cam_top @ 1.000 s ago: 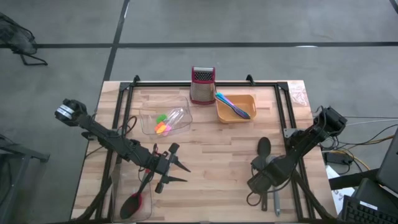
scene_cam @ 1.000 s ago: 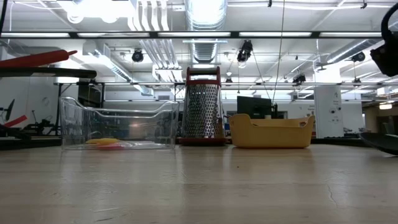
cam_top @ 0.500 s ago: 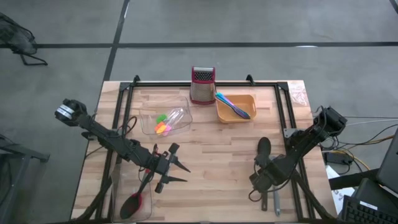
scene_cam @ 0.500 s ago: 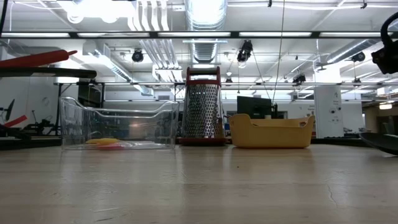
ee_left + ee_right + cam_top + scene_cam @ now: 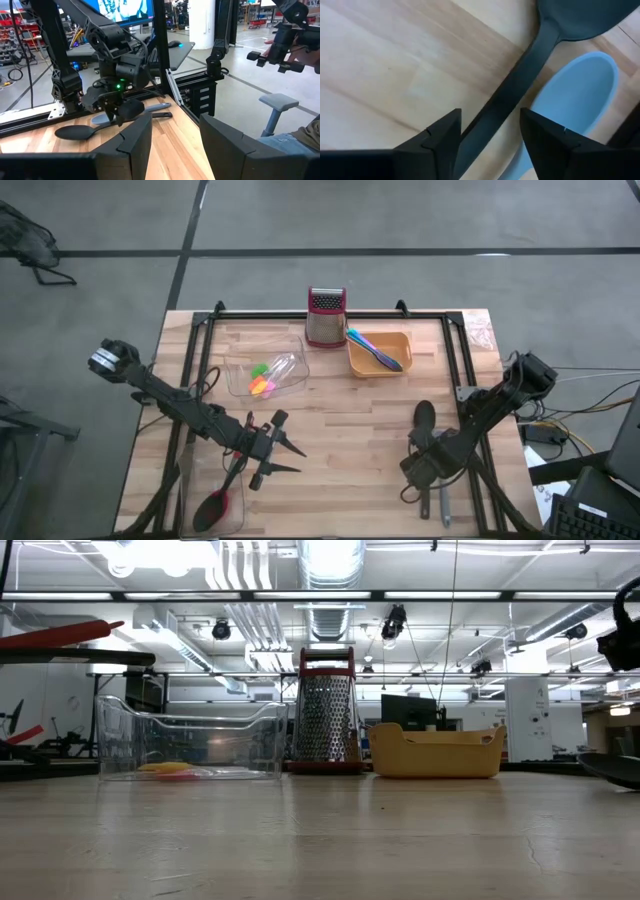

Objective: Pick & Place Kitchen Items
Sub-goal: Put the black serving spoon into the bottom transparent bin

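while small pieces point(image 5: 262, 380) sit in the far tub point(image 5: 292, 375), your right gripper point(image 5: 420, 472) straddles the black spoon point(image 5: 424, 418), jaws apart, near right; left gripper point(image 5: 285, 450) open, idle.

No readable text, labels or numbers

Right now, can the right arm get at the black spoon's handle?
Probably yes. The right end effector hangs open just above the black spoon, its handle running between the fingers. Only the grey-blue spoon lies close beside it and might get caught.
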Controlling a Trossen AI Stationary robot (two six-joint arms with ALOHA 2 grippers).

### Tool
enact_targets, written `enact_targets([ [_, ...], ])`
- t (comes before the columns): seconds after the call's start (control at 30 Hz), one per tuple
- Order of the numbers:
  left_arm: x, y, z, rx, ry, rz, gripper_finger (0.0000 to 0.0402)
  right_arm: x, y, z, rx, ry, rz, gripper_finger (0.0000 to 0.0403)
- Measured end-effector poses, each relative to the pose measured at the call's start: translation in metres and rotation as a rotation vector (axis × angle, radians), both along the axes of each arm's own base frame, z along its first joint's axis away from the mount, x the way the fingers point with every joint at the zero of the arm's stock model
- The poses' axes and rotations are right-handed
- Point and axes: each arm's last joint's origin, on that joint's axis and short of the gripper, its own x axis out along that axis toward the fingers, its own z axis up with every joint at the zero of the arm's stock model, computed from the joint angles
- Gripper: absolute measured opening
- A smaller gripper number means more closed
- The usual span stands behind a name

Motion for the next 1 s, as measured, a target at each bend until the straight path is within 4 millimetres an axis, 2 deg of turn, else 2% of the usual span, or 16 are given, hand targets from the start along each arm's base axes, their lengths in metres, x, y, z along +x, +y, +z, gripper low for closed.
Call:
enact_targets([
  [0.27, 0.0, 0.0, 0.0, 0.0, -0.001, -0.001, 0.0172, -0.003, -0.002, -0.014, 0.025, -0.002, -0.012, 0.0225],
  [0.43, 0.0, 0.0, 0.0, 0.0, -0.001, 0.0, 0.0172, -0.004, -0.003, -0.017, 0.034, -0.007, 0.029, 0.0217],
  [0.63, 0.0, 0.0, 0.0, 0.0, 0.0, -0.001, 0.0172, -0.003, -0.003, -0.017, 0.041, -0.01, 0.083, 0.0169],
  [1.0, 0.0, 0.0, 0.0, 0.0, 0.0, 0.0, 0.0172, -0.001, -0.004, -0.016, -0.015, -0.057, 0.155, 0.0047],
])
